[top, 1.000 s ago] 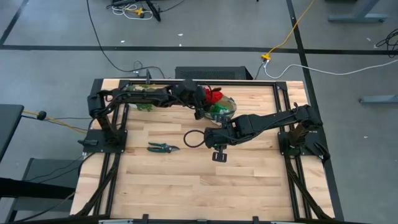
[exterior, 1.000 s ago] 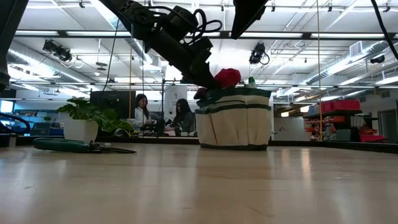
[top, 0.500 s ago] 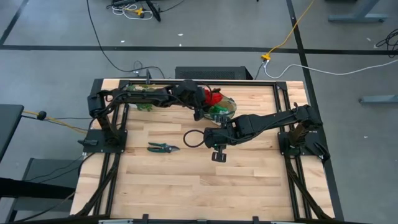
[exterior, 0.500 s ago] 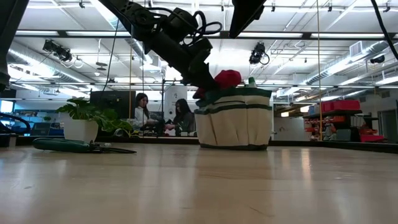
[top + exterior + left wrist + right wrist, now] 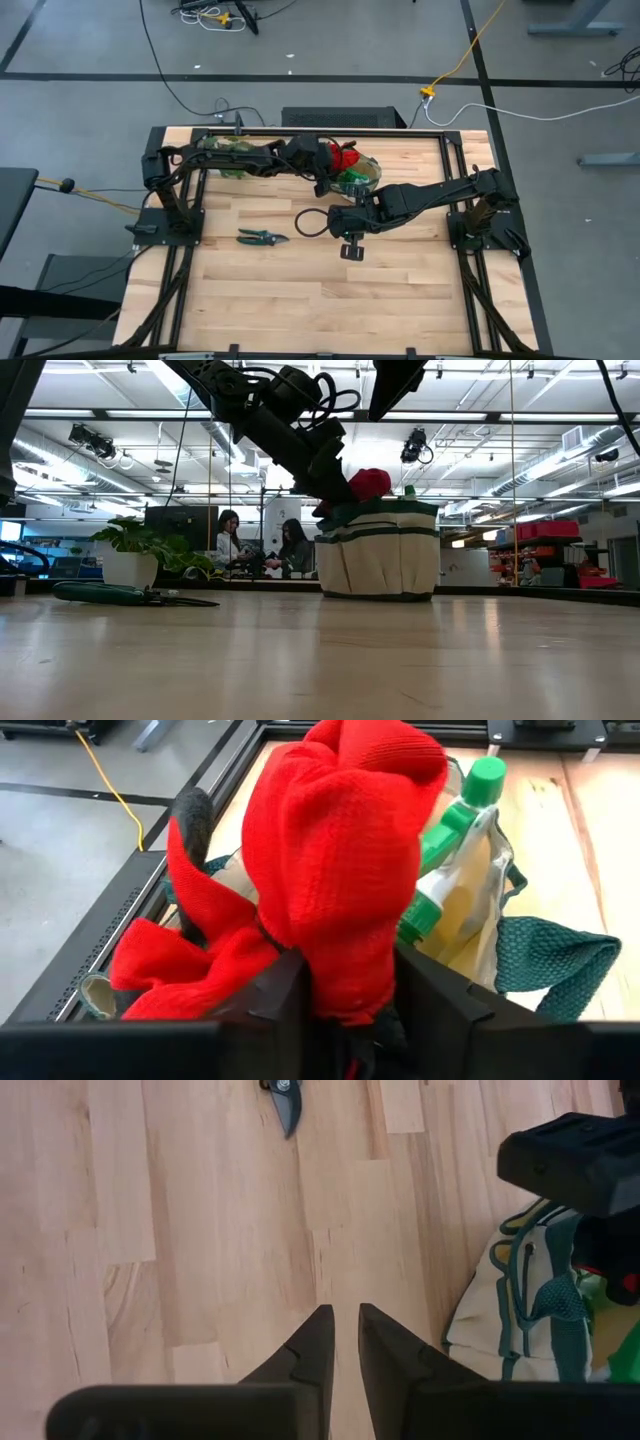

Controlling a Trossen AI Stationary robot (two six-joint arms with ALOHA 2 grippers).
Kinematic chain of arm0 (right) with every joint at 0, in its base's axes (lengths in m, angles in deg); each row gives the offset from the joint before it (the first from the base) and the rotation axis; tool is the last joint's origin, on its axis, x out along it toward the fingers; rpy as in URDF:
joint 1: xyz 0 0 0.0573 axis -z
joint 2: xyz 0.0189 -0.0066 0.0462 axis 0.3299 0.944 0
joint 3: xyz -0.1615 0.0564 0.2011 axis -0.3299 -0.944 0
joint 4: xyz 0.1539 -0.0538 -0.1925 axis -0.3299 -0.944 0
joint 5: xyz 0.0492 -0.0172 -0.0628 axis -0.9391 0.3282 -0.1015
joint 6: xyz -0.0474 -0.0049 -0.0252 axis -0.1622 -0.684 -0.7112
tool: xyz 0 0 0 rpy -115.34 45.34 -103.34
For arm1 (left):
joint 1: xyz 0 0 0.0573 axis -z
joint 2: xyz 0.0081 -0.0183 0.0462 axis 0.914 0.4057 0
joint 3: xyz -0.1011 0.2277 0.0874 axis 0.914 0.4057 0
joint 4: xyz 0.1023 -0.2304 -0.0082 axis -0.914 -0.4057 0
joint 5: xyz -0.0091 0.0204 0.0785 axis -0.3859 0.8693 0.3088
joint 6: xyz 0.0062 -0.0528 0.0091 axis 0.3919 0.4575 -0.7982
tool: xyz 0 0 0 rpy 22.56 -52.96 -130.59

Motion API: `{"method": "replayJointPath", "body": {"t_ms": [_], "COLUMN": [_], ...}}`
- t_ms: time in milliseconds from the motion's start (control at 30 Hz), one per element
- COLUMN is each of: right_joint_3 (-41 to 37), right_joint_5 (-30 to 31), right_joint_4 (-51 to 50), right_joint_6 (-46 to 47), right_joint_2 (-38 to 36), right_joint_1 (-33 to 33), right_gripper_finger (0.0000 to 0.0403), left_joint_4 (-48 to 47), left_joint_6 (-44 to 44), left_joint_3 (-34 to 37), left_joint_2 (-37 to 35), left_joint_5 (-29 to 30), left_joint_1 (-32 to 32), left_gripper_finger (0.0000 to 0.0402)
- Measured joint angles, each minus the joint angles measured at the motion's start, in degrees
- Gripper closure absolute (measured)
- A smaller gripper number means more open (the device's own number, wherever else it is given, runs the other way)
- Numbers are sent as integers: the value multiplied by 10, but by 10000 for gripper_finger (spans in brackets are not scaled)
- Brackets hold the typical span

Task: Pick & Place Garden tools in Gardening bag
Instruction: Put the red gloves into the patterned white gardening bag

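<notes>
Left claw [image 5: 340,990] pinching soft, woolly red gloves [image 5: 330,860] over the round cloth gardening bag [image 5: 355,178], beside the green spray bottle [image 5: 450,830] inside. Gloves at the bag's opening. Right claw [image 5: 340,1340] hanging nearly closed, gripping nothing, above the wooden bench [image 5: 260,290].

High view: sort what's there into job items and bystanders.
Job:
- bag
- red gloves, held over the bag by the left end effector
- spray bottle, in the bag
- shears, on the table

Bystanders:
- plant sprig
- right end effector, idle
</notes>
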Motion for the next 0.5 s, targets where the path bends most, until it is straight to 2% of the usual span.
{"method": "replayJointPath", "body": {"t_ms": [233, 500], "right_joint_3": [0, 0], "right_joint_5": [7, 99], "right_joint_4": [0, -13], "right_joint_6": [0, 0], "right_joint_2": [0, 0], "right_joint_1": [0, 1], "right_gripper_finger": [353, 353], "left_joint_4": [-3, -63], "left_joint_6": [-5, -28], "left_joint_3": [0, 0], "left_joint_2": [-4, -63], "left_joint_5": [2, 14], "left_joint_1": [2, 3], "left_gripper_finger": [188, 176]}}
